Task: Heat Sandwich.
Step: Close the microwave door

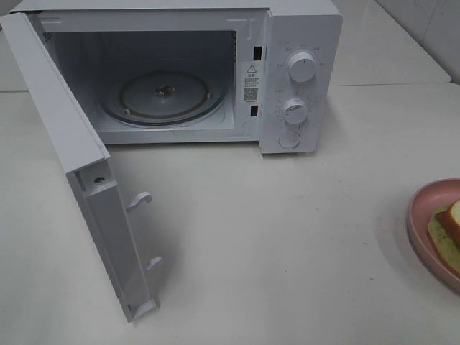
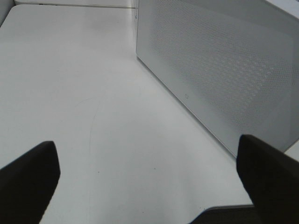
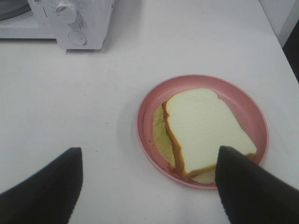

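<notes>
The sandwich lies on a round pink plate at the table's right edge, cut off by the frame in the exterior high view. In the right wrist view the sandwich shows white bread with tan crust on the plate. My right gripper hovers open above the plate's near side, one finger over the sandwich's corner, nothing held. My left gripper is wide open and empty over bare table beside the microwave door. Neither gripper shows in the exterior high view.
A white microwave stands at the back, its door swung out toward the front left. A glass turntable lies inside the cavity. The microwave knobs face forward. Bare table spreads between microwave and plate.
</notes>
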Robot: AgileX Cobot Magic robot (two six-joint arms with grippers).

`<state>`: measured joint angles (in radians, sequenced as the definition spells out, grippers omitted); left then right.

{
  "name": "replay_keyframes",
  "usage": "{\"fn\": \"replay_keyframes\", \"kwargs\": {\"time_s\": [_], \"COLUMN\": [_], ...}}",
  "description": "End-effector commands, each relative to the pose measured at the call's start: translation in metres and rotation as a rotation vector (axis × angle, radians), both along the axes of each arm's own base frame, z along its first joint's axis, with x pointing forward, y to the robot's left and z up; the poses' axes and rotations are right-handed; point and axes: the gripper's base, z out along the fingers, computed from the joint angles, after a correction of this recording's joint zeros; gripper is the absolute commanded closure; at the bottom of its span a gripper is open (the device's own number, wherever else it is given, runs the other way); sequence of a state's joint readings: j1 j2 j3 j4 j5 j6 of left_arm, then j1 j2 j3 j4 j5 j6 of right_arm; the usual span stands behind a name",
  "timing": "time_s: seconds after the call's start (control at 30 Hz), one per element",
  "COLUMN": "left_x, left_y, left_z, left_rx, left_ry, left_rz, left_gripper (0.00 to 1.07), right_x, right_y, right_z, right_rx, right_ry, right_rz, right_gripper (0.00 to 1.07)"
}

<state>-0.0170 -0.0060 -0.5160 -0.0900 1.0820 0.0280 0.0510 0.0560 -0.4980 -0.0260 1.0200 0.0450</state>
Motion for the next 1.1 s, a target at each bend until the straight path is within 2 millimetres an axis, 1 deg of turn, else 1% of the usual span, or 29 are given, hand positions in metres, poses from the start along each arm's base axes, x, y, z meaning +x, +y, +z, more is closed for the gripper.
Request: {"fn": "replay_keyframes", "kwargs": {"time_s": [0.03,0.13,1.1], "left_x": [-0.0001,-0.0001,-0.0001], "left_y": [-0.0007,-0.0007,-0.0007], "left_z": [0.0002,0.0002,0.0002], "left_rx": [-0.007,-0.007,-0.007], "left_ry": [-0.016,-0.016,-0.016], "left_rz": [-0.004,-0.004,-0.004], "left_gripper": [0.10,0.10,0.10], "right_x": [-0.0033,-0.0123,-0.0121], "right_y": [0.0006,0.0010,0.0014], "right_z": [0.0011,0.0007,0.0007], "right_rx": [0.003,0.005,0.003], "right_ry": [-0.050,-0.110,-0.108], "right_rz": [-0.023,-0.063,-0.073], "right_gripper": [0.31,0.31,0.31]}}
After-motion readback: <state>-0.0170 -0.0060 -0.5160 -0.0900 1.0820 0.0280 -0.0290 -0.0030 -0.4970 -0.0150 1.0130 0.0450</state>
